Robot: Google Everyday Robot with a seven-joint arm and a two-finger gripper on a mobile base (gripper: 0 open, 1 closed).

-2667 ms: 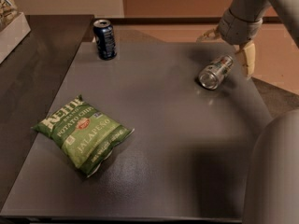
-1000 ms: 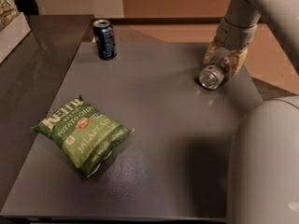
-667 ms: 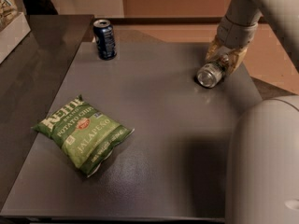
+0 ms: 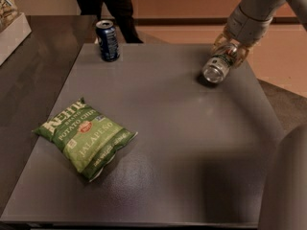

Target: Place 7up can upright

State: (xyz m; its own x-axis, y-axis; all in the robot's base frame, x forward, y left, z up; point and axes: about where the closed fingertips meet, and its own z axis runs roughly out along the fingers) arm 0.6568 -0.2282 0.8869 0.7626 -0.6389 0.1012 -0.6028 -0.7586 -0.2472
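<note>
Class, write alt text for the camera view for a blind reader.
At the dark table's far right, the gripper grips the 7up can, tilted, not upright. A dark blue can stands far left; a green chip bag lies near left.

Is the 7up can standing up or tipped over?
Tipped. The 7up can leans sideways, gripped by the pincer near the table's far right corner, one round end pointing down toward the camera.

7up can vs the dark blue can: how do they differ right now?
Pose: the 7up can is tilted, one end toward the camera; the dark blue can stands upright. State: the gripper, at the far right of the table, holds the 7up can; the dark blue can stands free, far left. Colour: silver and green against dark blue. Both are drink cans.
</note>
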